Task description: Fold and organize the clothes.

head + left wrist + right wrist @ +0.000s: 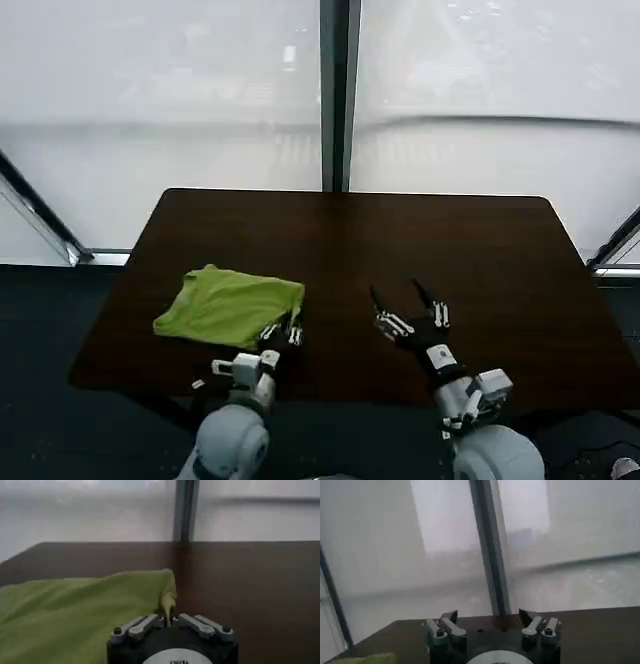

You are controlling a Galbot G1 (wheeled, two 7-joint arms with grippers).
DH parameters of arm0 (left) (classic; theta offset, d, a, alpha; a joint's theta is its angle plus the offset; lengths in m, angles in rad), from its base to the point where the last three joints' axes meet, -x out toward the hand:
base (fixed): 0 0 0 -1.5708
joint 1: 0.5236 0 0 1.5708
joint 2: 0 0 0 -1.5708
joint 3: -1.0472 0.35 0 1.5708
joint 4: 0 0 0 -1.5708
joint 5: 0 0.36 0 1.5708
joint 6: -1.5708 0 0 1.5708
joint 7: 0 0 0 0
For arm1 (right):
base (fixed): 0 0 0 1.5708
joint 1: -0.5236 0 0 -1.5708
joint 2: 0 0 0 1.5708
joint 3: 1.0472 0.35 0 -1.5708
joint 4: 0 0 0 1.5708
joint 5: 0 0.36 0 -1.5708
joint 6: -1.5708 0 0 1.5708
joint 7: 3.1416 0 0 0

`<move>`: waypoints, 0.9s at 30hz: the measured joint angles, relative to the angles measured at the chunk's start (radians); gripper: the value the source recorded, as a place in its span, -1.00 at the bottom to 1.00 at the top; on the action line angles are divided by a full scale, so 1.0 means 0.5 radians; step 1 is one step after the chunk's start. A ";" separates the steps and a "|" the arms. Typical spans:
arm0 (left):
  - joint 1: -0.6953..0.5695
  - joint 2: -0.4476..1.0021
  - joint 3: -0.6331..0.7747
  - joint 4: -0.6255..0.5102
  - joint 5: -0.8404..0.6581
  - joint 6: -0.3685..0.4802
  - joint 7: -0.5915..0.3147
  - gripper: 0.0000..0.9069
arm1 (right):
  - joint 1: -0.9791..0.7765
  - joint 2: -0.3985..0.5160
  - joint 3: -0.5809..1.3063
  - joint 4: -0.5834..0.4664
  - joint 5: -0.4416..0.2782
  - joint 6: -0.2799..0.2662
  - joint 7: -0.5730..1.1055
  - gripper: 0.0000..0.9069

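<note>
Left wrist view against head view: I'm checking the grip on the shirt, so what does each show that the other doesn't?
The left wrist view alone shows the left gripper shut on a pinched corner of the T-shirt. The head view alone shows the right gripper open above bare table, apart from the cloth, and the whole bunched shirt lying near the table's left front edge. Both show the green shirt, the dark table and the window behind.

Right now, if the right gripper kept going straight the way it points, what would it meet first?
Probably nothing: the right gripper, fingers open, points over bare table toward the window. Depth is unclear.
</note>
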 joint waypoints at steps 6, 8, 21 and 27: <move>-0.001 0.032 -0.004 -0.159 -0.079 -0.079 0.114 0.94 | 0.074 -0.047 -0.096 -0.088 0.038 -0.148 0.005 0.94; 0.010 0.064 -0.020 -0.250 -0.109 -0.131 0.138 0.94 | 0.109 -0.058 -0.143 -0.129 0.065 -0.186 0.025 0.94; 0.030 0.355 -0.432 -0.571 -0.088 -0.372 0.121 0.94 | 0.528 0.022 -0.572 -0.458 0.387 -0.516 0.206 0.94; 0.100 0.339 -0.485 -0.595 -0.002 -0.397 0.122 0.94 | 0.740 0.094 -0.713 -0.618 0.604 -0.648 0.275 0.20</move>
